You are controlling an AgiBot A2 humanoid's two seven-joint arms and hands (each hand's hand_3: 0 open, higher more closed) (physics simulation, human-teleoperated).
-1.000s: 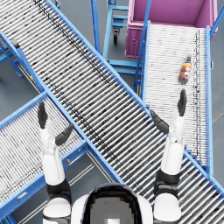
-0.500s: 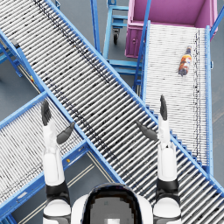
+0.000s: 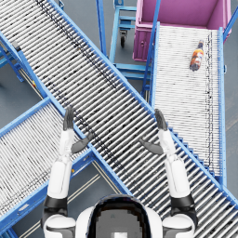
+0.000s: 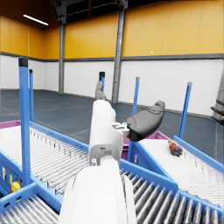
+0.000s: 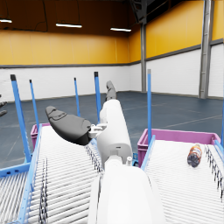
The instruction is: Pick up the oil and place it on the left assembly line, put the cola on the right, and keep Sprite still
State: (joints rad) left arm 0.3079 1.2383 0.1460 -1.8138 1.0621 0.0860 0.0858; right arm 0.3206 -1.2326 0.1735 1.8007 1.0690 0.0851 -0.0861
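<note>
A single bottle [image 3: 197,56] with an orange label and dark cap lies on its side on the right conveyor [image 3: 179,107], far up near the purple bin. The wrist views show the same bottle [image 4: 175,148] [image 5: 194,155]. No other bottle is in view. My left hand [image 3: 72,132] [image 4: 144,122] hovers over the lower-left edge of the central diagonal conveyor [image 3: 93,79], fingers spread and holding nothing. My right hand [image 3: 155,135] [image 5: 72,126] is raised over that same belt near its right rail, also spread and holding nothing. Both hands are far from the bottle.
A purple bin [image 3: 186,14] stands at the far end of the right conveyor. The left conveyor [image 3: 23,158] runs at lower left. Blue rails and upright posts [image 4: 24,118] border each belt, with grey floor between them.
The bottle has travelled farther up the right conveyor toward the purple bin. My right hand has swung left from the right belt to the central one; my left hand has shifted right.
</note>
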